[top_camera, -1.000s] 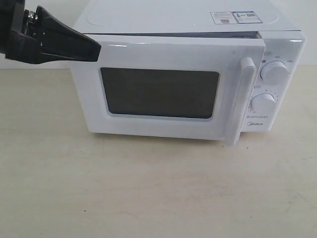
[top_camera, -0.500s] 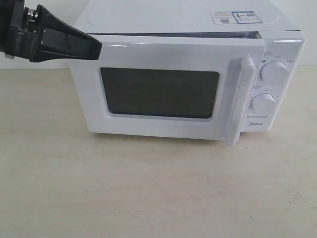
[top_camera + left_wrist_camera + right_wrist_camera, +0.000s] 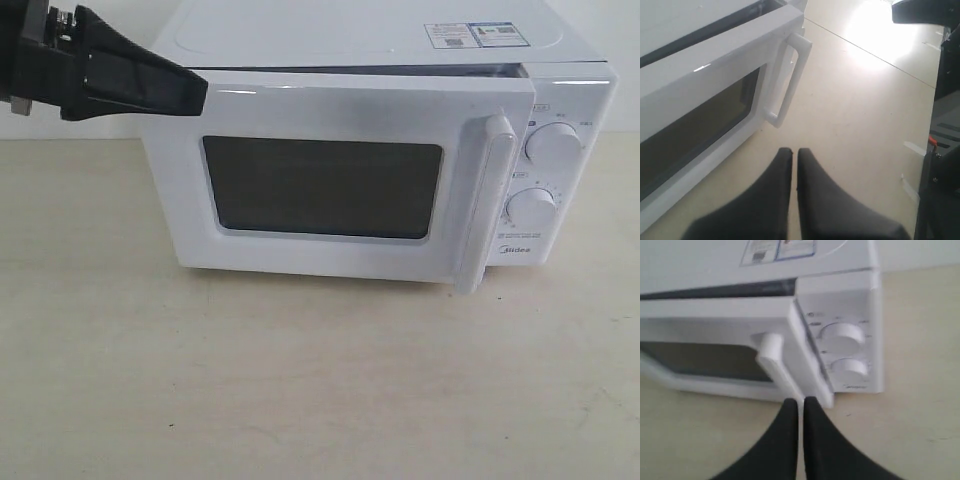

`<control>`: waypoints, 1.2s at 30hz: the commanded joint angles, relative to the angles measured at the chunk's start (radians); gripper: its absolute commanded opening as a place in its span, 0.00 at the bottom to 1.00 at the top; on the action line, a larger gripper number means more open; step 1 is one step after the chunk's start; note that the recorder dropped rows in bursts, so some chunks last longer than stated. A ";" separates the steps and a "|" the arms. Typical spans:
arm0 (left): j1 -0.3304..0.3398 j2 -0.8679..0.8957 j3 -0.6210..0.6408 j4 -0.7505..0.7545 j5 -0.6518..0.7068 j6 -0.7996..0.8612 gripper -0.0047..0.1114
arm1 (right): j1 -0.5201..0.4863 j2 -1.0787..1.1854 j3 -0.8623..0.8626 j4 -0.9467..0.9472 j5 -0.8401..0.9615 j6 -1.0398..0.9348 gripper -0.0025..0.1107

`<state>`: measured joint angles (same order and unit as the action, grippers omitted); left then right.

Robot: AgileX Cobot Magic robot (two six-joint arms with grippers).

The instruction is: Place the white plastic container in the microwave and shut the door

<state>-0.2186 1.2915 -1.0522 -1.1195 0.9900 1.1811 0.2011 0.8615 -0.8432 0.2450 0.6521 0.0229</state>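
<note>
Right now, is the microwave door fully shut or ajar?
Ajar. On its handle side the door stands forward of the dial panel of the microwave, and a dark gap runs along its top edge.

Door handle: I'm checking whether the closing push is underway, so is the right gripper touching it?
Apart. The exterior view shows the whole handle bare, with the right gripper nowhere near it.
</note>
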 commanded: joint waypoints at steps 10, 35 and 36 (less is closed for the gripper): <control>-0.004 -0.012 -0.006 0.070 0.080 -0.140 0.08 | 0.287 0.445 -0.006 0.766 -0.603 -0.794 0.02; -0.004 -0.024 -0.006 0.115 0.072 -0.209 0.08 | 0.330 0.604 -0.007 0.685 -1.056 -0.629 0.02; -0.004 -0.024 -0.006 0.115 0.072 -0.209 0.08 | 0.330 0.604 -0.007 0.685 -1.064 -0.630 0.02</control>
<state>-0.2186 1.2754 -1.0522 -1.0050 1.0612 0.9781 0.5486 1.4634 -0.8420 0.9331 -0.2701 -0.6207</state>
